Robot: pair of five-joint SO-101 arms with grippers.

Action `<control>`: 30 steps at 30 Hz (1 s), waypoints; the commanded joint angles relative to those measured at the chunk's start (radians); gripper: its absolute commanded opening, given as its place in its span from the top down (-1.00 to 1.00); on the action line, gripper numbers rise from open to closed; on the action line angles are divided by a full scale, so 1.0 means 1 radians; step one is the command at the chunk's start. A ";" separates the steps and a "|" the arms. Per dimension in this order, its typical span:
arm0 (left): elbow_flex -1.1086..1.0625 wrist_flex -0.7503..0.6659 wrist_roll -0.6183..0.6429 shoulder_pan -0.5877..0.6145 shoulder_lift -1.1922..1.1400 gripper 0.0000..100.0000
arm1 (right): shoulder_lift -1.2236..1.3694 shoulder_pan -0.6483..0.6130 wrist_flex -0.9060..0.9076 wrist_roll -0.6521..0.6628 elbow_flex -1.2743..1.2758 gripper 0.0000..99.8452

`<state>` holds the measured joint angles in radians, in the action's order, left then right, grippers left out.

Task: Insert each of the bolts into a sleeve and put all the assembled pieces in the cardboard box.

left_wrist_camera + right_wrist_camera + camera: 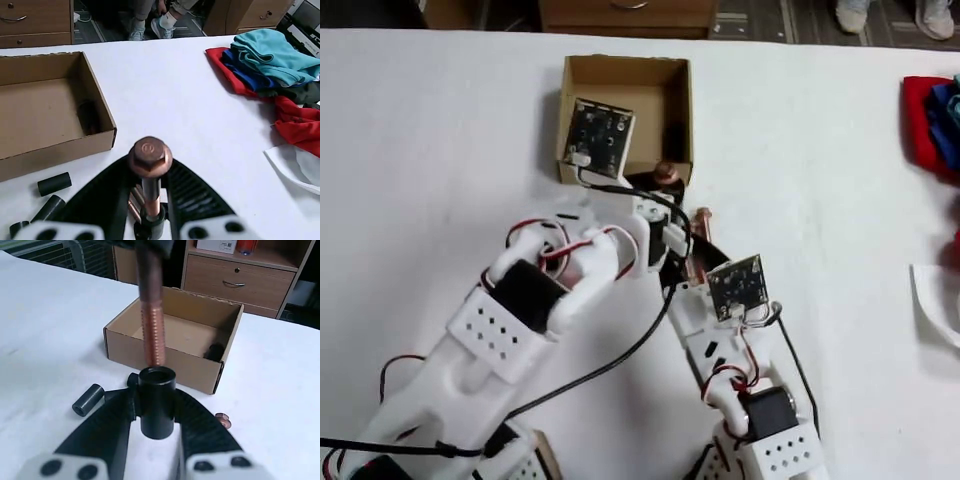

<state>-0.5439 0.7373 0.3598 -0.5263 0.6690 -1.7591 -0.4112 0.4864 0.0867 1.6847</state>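
The left gripper [149, 186] is clenching a copper bolt [150, 156], its tip just short of the black sleeve [157, 385] that the right gripper [156, 412] is grasping. They are meeting just beside the cardboard box [165, 360].

White table [440, 130], cardboard box [55, 152], loose black sleeves [54, 183], stray bolt [223, 420], heaped clothes [272, 57]

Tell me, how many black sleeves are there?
5 sleeves: one in the right gripper, one in the cardboard box, three on the table beside it. Others may be hidden.
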 commanded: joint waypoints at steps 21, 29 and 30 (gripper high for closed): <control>-0.189 -0.064 0.009 -0.014 0.020 0.94 | -0.007 0.010 -0.021 -0.003 0.009 0.96; -0.188 -0.008 0.009 -0.014 0.021 0.50 | -0.007 0.010 -0.019 -0.003 0.009 0.96; -0.188 0.006 0.009 -0.014 0.023 0.46 | -0.007 0.012 -0.019 -0.003 0.009 0.96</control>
<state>-0.7449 0.7096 0.3613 -0.5340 0.6705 -1.7591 -0.4066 0.4864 0.0898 1.6847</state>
